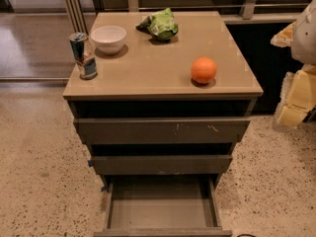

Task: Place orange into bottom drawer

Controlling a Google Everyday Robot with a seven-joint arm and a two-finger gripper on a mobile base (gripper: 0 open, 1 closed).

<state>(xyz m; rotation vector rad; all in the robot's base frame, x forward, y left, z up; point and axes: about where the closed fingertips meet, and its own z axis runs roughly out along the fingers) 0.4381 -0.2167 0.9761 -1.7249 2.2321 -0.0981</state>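
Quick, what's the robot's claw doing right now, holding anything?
Gripper: at the picture's right edge, beside the grey-brown drawer cabinet; fully open. The round orange fruit lies on the cabinet top, apart from it.

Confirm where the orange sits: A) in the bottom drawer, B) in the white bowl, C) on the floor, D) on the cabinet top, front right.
D: the orange rests on the cabinet top, not in the open bottom drawer; the gripper is off to the cabinet's right.

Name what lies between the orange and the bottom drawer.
Camera view: top drawer, middle drawer lie between orange and bottom drawer; gripper at right edge.
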